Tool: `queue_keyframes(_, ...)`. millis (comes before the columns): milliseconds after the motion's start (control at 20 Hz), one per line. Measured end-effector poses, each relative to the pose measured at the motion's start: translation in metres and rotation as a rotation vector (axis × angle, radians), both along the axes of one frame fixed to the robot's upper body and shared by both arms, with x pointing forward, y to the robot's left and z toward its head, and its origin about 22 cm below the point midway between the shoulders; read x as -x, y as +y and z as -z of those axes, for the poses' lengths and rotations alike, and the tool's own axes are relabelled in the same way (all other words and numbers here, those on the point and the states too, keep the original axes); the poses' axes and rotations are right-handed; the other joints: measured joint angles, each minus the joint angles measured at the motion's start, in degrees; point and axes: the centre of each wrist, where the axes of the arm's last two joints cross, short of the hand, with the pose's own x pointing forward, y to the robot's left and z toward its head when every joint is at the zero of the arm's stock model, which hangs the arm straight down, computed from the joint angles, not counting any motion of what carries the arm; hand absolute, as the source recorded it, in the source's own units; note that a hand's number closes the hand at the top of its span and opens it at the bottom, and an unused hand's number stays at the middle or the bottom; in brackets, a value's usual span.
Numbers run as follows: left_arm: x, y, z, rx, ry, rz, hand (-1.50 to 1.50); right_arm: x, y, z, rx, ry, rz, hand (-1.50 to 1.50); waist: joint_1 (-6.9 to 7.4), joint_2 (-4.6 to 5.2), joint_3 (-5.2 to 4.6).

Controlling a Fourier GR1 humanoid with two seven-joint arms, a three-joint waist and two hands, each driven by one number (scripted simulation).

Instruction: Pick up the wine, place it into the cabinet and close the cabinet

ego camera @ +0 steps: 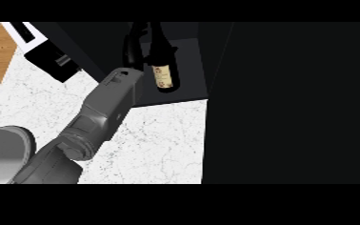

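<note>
The wine bottle (163, 75) is dark with a cream label and sits inside the dark open cabinet (186, 52), over its floor. My left hand (138, 44) reaches into the cabinet from the lower left. It sits at the left side of the bottle's upper part, with fingers curled round it. Black on black hides the exact contact and the bottle's neck. The grey forearm (105, 109) runs across the white counter up to the hand. My right hand does not show.
The cabinet's open door (281, 105) fills the right side as a tall black panel. White marbled counter (162, 143) lies below the cabinet. A black and white appliance (49, 55) stands at the upper left. A grey rounded part (14, 152) sits at the lower left edge.
</note>
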Motion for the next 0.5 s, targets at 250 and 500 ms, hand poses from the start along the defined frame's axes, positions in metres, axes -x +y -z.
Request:
queue_keyframes(250, 0.0001, 0.0006, 0.0002, 0.004, 0.024, -0.011, -1.50, 0.0012, 0.0016, 0.0008, -0.002, 0.004, 0.000, -1.50, -0.05, -0.02, -0.01)
queue_keyframes(500, -0.0001, 0.0013, -0.0001, 0.010, 0.003, -0.013, -1.50, 0.0013, 0.0031, 0.0002, 0.005, -0.001, -0.011, -1.50, -0.10, -0.04, 0.02)
